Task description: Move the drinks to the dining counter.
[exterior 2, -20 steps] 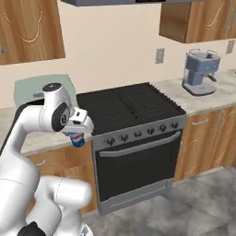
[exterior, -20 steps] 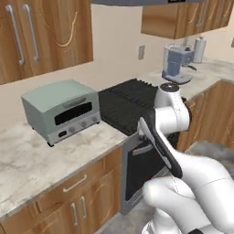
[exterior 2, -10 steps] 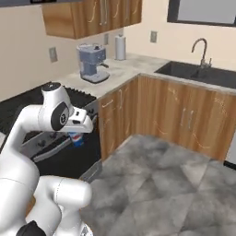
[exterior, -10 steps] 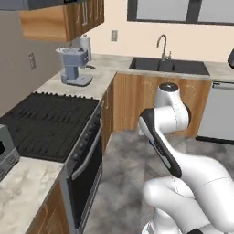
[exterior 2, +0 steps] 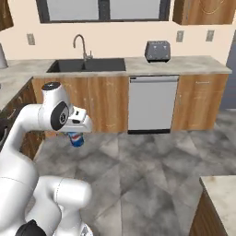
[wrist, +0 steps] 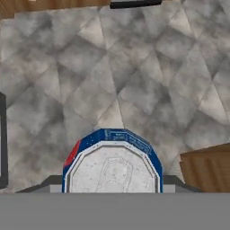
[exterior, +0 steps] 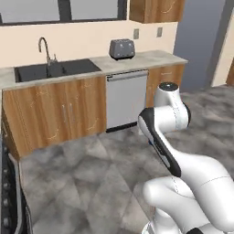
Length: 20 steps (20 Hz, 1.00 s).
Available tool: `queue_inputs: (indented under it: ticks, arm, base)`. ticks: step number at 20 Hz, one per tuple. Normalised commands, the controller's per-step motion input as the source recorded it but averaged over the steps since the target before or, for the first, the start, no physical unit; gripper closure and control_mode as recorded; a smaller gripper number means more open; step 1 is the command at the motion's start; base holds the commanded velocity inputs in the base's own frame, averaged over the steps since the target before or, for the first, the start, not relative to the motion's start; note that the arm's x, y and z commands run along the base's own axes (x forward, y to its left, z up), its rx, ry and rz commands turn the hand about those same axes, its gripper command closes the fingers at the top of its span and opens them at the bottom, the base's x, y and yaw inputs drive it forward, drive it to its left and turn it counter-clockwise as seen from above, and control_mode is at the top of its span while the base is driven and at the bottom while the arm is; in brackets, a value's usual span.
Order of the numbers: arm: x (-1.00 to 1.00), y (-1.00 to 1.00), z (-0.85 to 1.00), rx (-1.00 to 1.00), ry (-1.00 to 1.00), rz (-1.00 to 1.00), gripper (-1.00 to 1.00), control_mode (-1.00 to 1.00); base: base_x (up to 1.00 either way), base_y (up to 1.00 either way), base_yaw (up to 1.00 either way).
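Observation:
A blue soda can (exterior 2: 76, 140) with a silver top, one of the drinks, hangs under the hand in the right base view, high above the floor. My gripper (exterior 2: 76, 136) is shut on it, one finger on each side. The hand view looks straight down on the can's silver lid (wrist: 112, 167), with the dark fingertips (wrist: 50, 182) pressed against its sides and grey stone floor below. A corner of the dining counter (exterior 2: 222, 195), beige marble over a wooden base, shows at the lower right of the right base view, well away from the can.
Along the far wall runs a worktop with a dark sink and faucet (exterior 2: 83, 50), a grey toaster (exterior 2: 157, 50) and a steel dishwasher front (exterior 2: 152, 103). The stove's edge (exterior: 8, 201) is at the far left. Grey stone floor (exterior 2: 152, 166) lies open between.
The whole picture has swung from the stove and coffee machine to the sink wall, so the base has turned. The can stays in the gripper, held the same way.

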Motion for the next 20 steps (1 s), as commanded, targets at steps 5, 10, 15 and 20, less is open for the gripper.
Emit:
queue_inputs:
  ticks: [5,10,15,20]
  arm:
    - [0.0,0.0,0.0,0.0,0.0,0.0,1.0,1.0]
    - [0.0,0.0,0.0,0.0,0.0,0.0,1.0,1.0]
    - [0.0,0.0,0.0,0.0,0.0,0.0,1.0,1.0]
    - [0.0,0.0,0.0,0.0,0.0,0.0,1.0,1.0]
  base:
    - [0.0,-0.12,-0.96]
    - [0.0,-0.21,-0.93]
    - [0.0,-0.3,-0.89]
    - [0.2,-0.08,-0.73]
